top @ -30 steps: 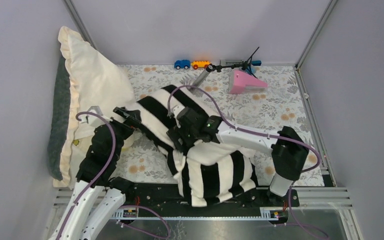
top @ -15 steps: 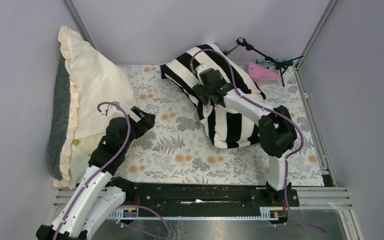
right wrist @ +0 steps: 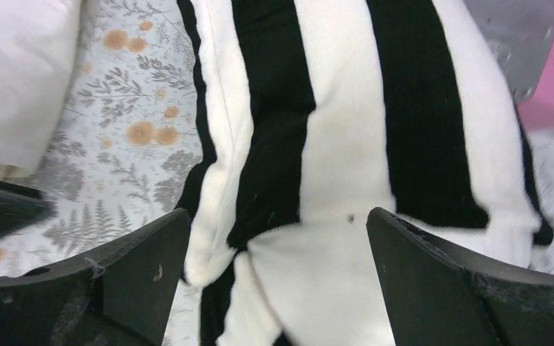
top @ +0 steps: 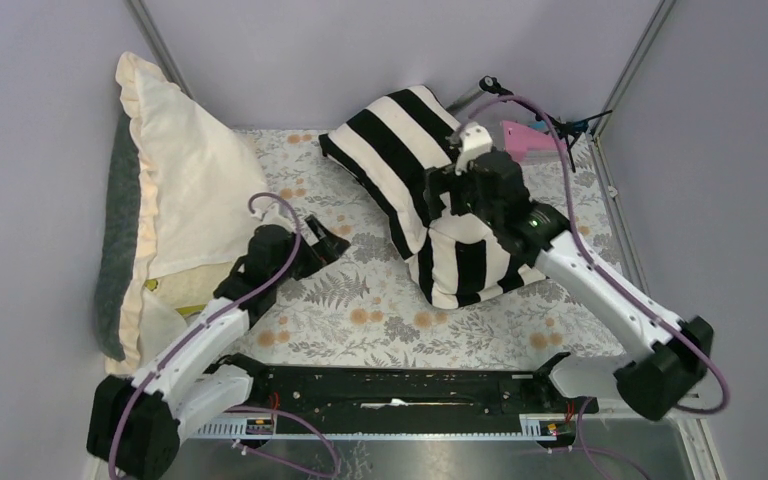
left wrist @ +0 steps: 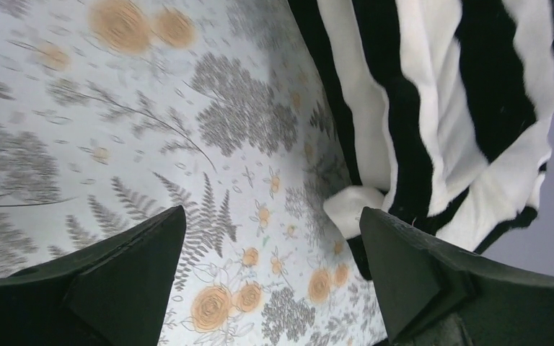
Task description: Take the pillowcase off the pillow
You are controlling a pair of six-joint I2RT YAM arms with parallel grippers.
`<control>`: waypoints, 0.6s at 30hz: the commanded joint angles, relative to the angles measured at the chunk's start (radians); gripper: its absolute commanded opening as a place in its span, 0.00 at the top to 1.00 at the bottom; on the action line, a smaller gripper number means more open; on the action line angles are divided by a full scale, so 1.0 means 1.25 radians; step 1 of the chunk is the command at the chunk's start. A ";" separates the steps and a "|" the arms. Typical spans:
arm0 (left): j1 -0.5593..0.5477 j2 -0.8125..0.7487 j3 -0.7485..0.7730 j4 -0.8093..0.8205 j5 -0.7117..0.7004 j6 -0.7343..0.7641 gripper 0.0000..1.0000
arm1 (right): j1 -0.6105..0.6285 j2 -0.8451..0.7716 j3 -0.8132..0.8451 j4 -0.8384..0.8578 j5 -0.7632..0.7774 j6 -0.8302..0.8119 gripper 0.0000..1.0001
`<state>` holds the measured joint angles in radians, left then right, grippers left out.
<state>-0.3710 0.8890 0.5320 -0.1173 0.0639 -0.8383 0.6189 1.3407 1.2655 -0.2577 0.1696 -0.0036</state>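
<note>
A: How does the pillowcase [top: 400, 165] look?
B: Plush and soft, with broad black and white stripes. It is one plump oblong, bent in the middle, lying far-centre on the floral-clothed desk [top: 360, 310].
A: The pillow?
B: Hidden inside the fabric.
A: Claws?
B: Two, black and wedge-tipped. The right claw [right wrist: 278, 223] gapes wide above the stripes and holds nothing. The left claw [left wrist: 270, 245] is spread wide too, over the cloth just beside the pillowcase.
A: Anything else?
B: One cream ruffled pillow [top: 190, 170], smooth, propped at the left wall.

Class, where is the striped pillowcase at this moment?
In the overhead view the striped pillowcase lies at the back right of the flowered table, near the rear wall, under the open right tool and beside a pink object.
</note>
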 commanded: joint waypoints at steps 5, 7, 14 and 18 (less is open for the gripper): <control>-0.120 0.240 0.121 0.227 0.113 0.020 0.02 | -0.005 -0.220 -0.230 -0.058 0.134 0.297 0.00; -0.128 0.310 0.148 0.287 0.158 0.006 0.08 | -0.004 -0.261 -0.292 -0.054 0.171 0.309 0.00; -0.156 0.512 0.266 0.415 0.215 -0.021 0.15 | -0.020 -0.306 -0.403 -0.088 0.264 0.432 0.00; -0.161 0.596 0.306 0.461 0.252 -0.040 0.31 | -0.030 -0.309 -0.422 -0.094 0.264 0.506 0.00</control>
<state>-0.5640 1.5677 0.8509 0.3092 0.2981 -0.8589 0.5987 0.9756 0.7555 -0.3626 0.4282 0.5018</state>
